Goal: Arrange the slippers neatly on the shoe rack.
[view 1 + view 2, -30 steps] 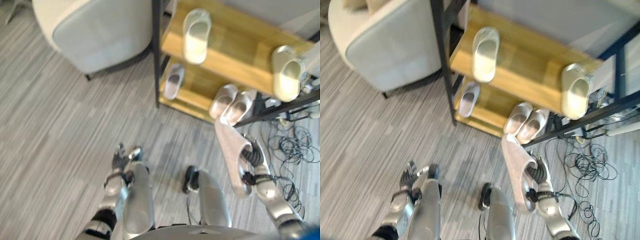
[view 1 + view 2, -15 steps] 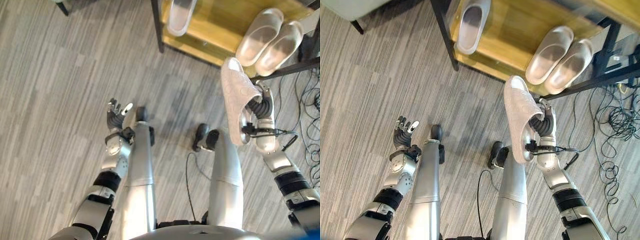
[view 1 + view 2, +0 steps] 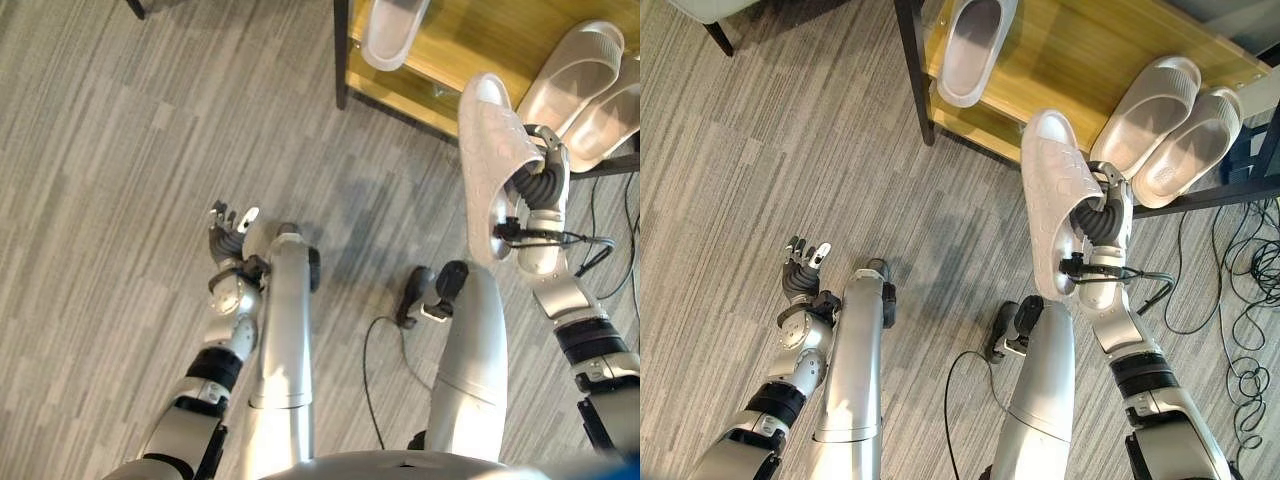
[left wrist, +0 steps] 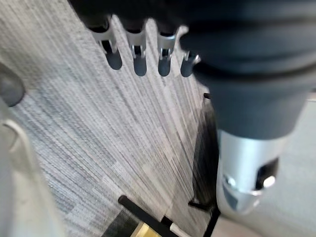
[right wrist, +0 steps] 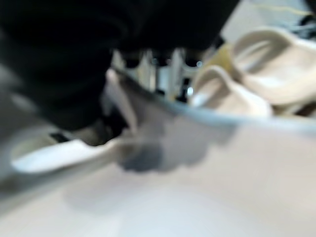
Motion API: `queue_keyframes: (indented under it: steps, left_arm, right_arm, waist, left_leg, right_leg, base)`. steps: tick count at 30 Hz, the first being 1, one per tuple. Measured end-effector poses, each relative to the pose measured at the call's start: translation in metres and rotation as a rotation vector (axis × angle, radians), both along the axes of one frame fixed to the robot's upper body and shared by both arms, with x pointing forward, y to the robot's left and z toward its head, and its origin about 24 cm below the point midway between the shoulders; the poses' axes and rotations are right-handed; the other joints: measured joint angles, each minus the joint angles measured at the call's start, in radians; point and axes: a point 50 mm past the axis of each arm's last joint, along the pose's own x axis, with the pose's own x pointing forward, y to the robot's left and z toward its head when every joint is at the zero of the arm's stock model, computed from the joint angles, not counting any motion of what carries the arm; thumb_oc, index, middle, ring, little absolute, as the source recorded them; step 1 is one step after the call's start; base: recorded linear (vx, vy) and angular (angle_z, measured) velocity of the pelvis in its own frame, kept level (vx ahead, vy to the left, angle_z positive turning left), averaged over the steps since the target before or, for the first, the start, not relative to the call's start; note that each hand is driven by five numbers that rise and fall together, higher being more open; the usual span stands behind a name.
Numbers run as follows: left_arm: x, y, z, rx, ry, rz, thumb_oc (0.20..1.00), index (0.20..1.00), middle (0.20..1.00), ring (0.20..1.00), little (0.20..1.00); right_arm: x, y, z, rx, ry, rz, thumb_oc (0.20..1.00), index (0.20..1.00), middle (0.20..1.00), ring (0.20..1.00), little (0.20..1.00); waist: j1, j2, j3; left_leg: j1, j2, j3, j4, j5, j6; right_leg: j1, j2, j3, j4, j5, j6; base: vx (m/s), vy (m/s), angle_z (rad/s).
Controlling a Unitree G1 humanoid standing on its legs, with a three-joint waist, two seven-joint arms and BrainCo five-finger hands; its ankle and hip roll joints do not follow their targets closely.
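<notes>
Slipper | I'm gripping it sole-outward in right robot hand, toe toward shoe rack | long axis aiming between the lone slipper and the pair on the shelf | left robot hand hanging relaxed, empty, well apart.

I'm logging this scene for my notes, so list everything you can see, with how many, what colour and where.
Wooden shoe rack with black metal frame: one, yellow-brown, at the far side.
Pale grey slipper: one, on the shelf's left part.
Beige slipper pair: two, side by side on the shelf's right part.
White textured slipper: one, held strap-up before the rack.
Black cables: several, floor at right.
Right hand: curled inside the white slipper.
Left hand: open, over the floor.
</notes>
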Motion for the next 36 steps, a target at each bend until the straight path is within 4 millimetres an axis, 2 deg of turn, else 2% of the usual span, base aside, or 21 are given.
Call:
queue_keyframes:
  steps: [6,9,12,14,19,24,27,30,36]
  left_arm:
    - [-0.001,0.002,0.001,0.031,0.004,-0.018,1.0,1.0,1.0,1.0,1.0]
    - [0.0,0.006,0.013,0.059,-0.034,-0.04,1.0,1.0,1.0,1.0,1.0]
    - [0.0,0.008,0.013,0.067,-0.032,-0.043,1.0,1.0,1.0,1.0,1.0]
    - [0.001,0.004,0.016,0.081,-0.046,-0.083,1.0,1.0,1.0,1.0,1.0]
    - [0.003,0.004,0.019,0.082,-0.062,-0.093,1.0,1.0,1.0,1.0,1.0]
    - [-0.003,0.013,0.017,0.11,-0.047,-0.085,1.0,1.0,1.0,1.0,1.0]
    - [-0.009,0.012,0.01,0.111,-0.027,-0.1,1.0,1.0,1.0,1.0,1.0]
    - [-0.011,0.006,0.005,0.125,-0.011,-0.14,1.0,1.0,1.0,1.0,1.0]
    - [-0.015,0.004,-0.001,0.13,0.009,-0.156,1.0,1.0,1.0,1.0,1.0]
  right_arm:
    - [0.01,-0.009,0.026,-0.084,-0.028,-0.05,0.2,0.2,0.2,0.2,0.2]
    - [0.025,-0.021,0.054,-0.137,-0.035,-0.124,0.2,0.2,0.2,0.2,0.2]
    - [0.033,-0.026,0.078,-0.128,-0.053,-0.156,0.2,0.2,0.2,0.2,0.2]
    - [0.04,-0.029,0.102,-0.123,-0.066,-0.18,0.2,0.2,0.2,0.2,0.2]
    - [0.042,-0.025,0.115,-0.109,-0.085,-0.165,0.2,0.2,0.2,0.2,0.2]
    - [0.052,-0.033,0.145,0.009,-0.066,-0.209,0.2,0.2,0.2,0.2,0.2]
    - [0.053,-0.033,0.153,0.057,-0.073,-0.2,0.2,0.2,0.2,0.2,0.2]
    - [0.053,-0.048,0.15,0.147,-0.05,-0.244,0.2,0.2,0.2,0.2,0.2]
    - [0.053,-0.052,0.147,0.213,-0.049,-0.248,0.2,0.2,0.2,0.2,0.2]
  waist:
    - [0.004,-0.005,0.03]
    - [0.016,-0.003,0.081]
    - [0.03,0.002,0.096]
    - [0.035,0.011,0.106]
    - [0.061,0.017,0.122]
    - [0.072,0.017,0.131]
    - [0.079,0.017,0.131]
    - [0.085,0.017,0.131]
    - [0.084,0.028,0.137]
  left_leg:
    - [-0.005,-0.009,0.021,0.005,0.0,0.004]
    - [-0.005,-0.008,0.028,-0.003,0.002,0.007]
    - [-0.005,-0.006,0.039,-0.01,-0.004,0.018]
    - [-0.002,-0.003,0.05,-0.02,-0.005,0.02]
    - [0.009,0.002,0.062,-0.021,-0.014,0.035]
    - [0.013,0.0,0.066,-0.026,-0.014,0.036]
    - [0.013,-0.001,0.068,-0.03,-0.014,0.036]
    - [0.012,-0.002,0.07,-0.033,-0.014,0.036]
    - [0.011,-0.002,0.078,-0.047,-0.014,0.037]
  right_leg:
    - [-0.013,-0.006,0.03,0.004,0.001,0.004]
    - [-0.016,-0.009,0.035,-0.004,0.005,0.011]
    - [-0.02,-0.011,0.041,-0.016,0.006,0.014]
    - [-0.02,-0.01,0.043,-0.027,0.012,0.025]
    - [-0.011,-0.012,0.048,-0.034,0.011,0.024]
    - [-0.013,-0.014,0.054,-0.035,0.011,0.024]
    - [-0.013,-0.016,0.054,-0.038,0.011,0.024]
    - [-0.013,-0.02,0.057,-0.041,0.011,0.024]
    - [-0.021,-0.024,0.063,-0.052,0.011,0.024]
  base:
    - [0.02,0.03,0.01]
    - [0.02,0.06,0.01]
    - [0.03,0.057,-0.01]
    - [0.0,0.019,0.0]
    - [0.01,0.008,0.0]
    - [0.03,0.009,0.0]
    - [0.0,0.0,0.0]
    - [0.0,0.011,0.01]
    - [0.0,0.0,0.0]
